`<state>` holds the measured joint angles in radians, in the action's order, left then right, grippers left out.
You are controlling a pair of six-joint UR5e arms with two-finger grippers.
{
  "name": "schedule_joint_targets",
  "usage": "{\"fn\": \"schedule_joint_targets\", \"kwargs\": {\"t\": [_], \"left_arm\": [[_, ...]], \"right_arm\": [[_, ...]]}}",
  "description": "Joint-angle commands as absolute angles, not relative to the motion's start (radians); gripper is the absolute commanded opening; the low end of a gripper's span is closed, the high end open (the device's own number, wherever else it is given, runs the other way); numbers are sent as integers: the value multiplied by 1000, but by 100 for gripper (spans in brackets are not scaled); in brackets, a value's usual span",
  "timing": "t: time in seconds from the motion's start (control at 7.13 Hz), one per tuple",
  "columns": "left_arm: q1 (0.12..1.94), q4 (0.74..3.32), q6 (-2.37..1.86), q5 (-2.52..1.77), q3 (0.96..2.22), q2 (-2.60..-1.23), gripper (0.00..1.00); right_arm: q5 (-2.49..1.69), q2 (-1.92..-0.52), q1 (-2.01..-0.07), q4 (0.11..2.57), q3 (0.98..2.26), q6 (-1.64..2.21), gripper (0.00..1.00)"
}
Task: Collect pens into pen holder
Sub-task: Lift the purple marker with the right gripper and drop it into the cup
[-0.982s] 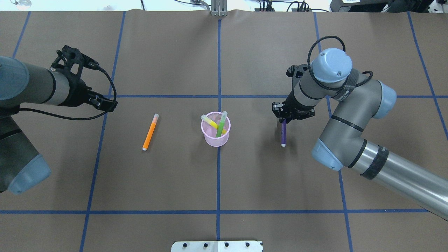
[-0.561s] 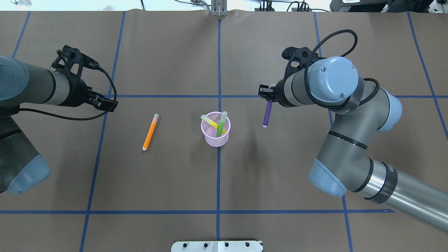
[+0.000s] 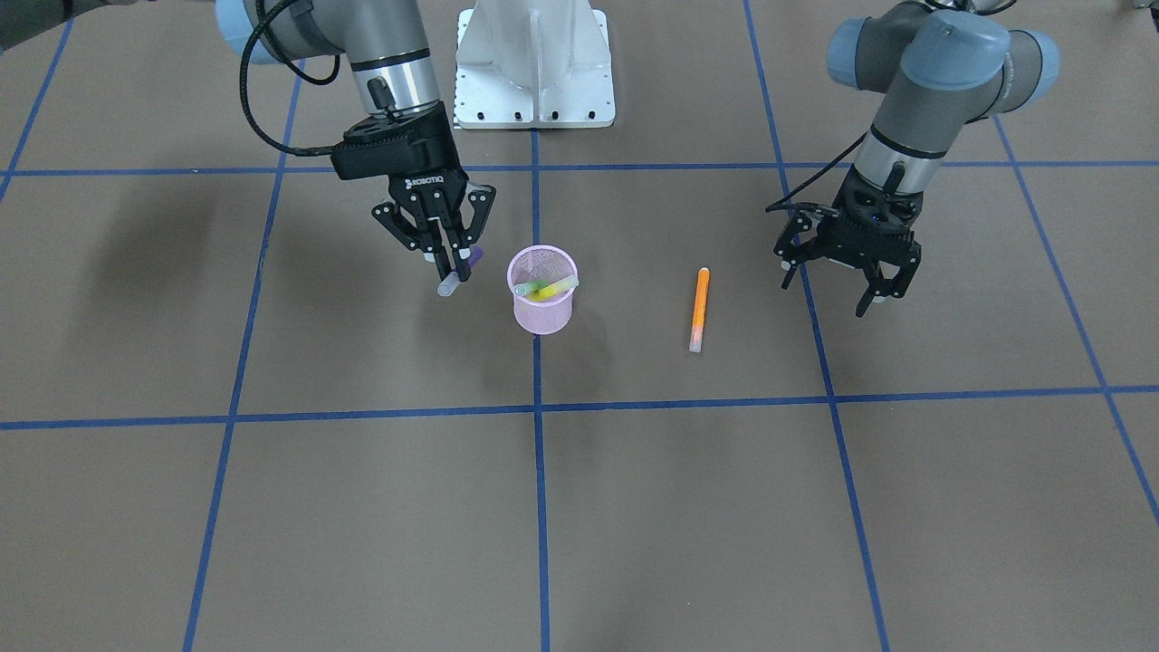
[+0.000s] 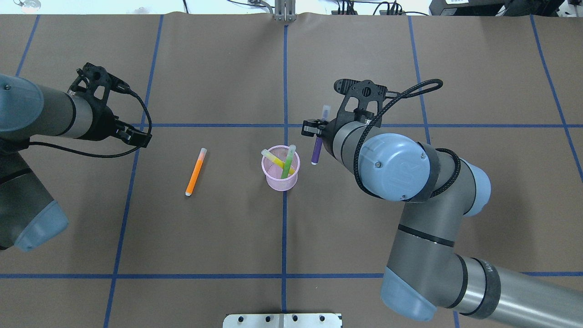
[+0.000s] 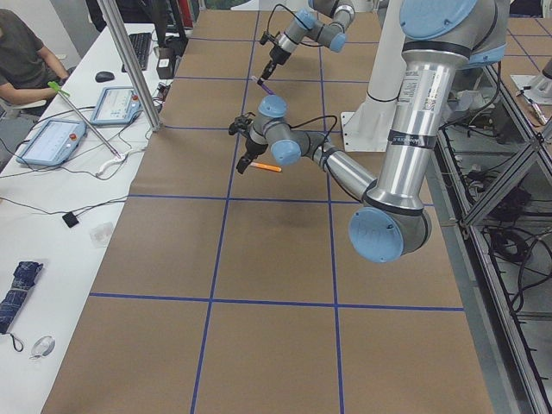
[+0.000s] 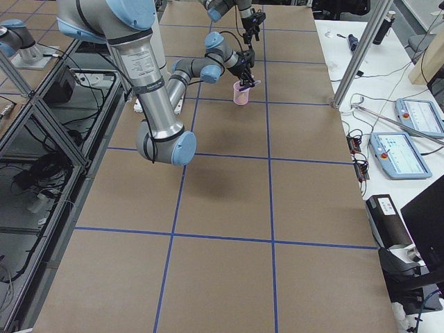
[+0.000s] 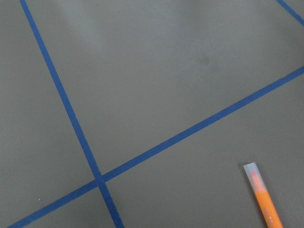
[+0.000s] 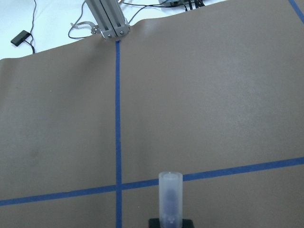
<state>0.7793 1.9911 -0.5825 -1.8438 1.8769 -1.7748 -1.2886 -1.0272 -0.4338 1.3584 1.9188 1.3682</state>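
Observation:
The pink mesh pen holder (image 4: pixel 281 175) stands at the table's middle, also in the front view (image 3: pixel 541 308), with the yellow pen (image 4: pixel 273 158) and the green pen (image 4: pixel 288 165) leaning inside. My right gripper (image 4: pixel 320 132) is shut on the purple pen (image 4: pixel 316 152) and holds it in the air just right of the cup, apart from it; its pale cap shows in the right wrist view (image 8: pixel 170 199). The orange pen (image 4: pixel 196 171) lies flat left of the cup, also in the left wrist view (image 7: pixel 263 202). My left gripper (image 3: pixel 842 290) is open and empty above the table, beyond the orange pen.
The white robot base (image 3: pixel 534 63) stands at the near table edge. Blue tape lines (image 4: pixel 284 228) cross the brown table cover. An aluminium post (image 4: pixel 284 11) stands at the far edge. Desks with tablets (image 5: pixel 52 138) lie past the table.
My right gripper has lifted the purple pen off the table and carried it left, close to the cup. The left arm has hardly moved.

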Motion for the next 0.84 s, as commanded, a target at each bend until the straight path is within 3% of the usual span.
{"fn": "schedule_joint_targets", "kwargs": {"t": [0.0,0.28,0.7], "left_arm": [[779,1993,-581,-1844,1859,-1775,99],[781,1993,-580,-1845,1856,-1775,99],[782,1993,-581,-1845,1858,-1775,99]], "right_arm": [[-1182,-982,-361,1381,1913,1278,0],[-1111,-910,-321,1376,1818,1276,0],[-1074,-900,-321,1374,1781,1234,0]]}}
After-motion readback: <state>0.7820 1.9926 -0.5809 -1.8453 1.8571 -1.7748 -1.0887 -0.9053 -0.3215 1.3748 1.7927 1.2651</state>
